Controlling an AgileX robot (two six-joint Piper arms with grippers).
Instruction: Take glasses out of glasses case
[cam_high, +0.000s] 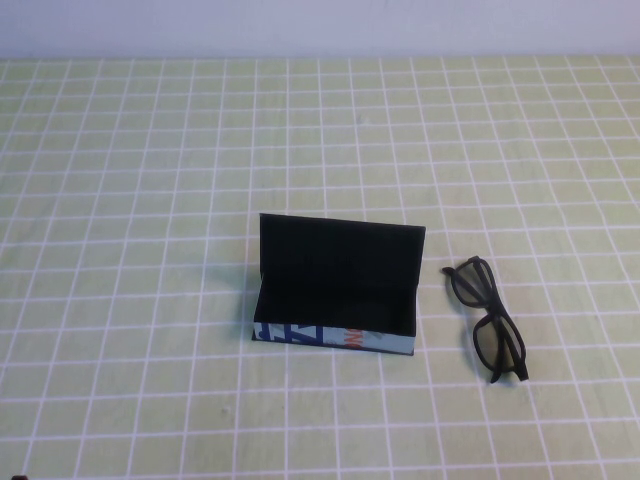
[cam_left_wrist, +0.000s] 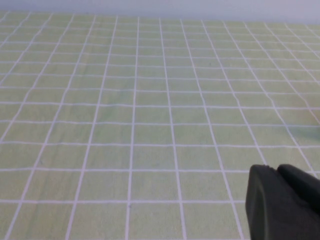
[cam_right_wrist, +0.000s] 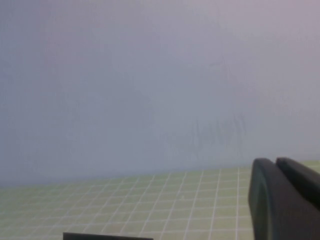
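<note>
The glasses case (cam_high: 335, 300) stands in the middle of the table with its black lid raised upright and its pale blue printed side facing me. Its dark inside shows nothing in it. The black glasses (cam_high: 488, 318) lie folded on the cloth just right of the case, apart from it. Neither gripper shows in the high view. My left gripper (cam_left_wrist: 277, 169) is shut and empty over bare cloth. My right gripper (cam_right_wrist: 275, 161) is shut and empty, raised and facing the back wall. A dark edge (cam_right_wrist: 107, 236) in the right wrist view may be the case lid.
A green cloth with a white grid (cam_high: 150, 200) covers the whole table. A pale wall (cam_high: 320, 25) runs along the far edge.
</note>
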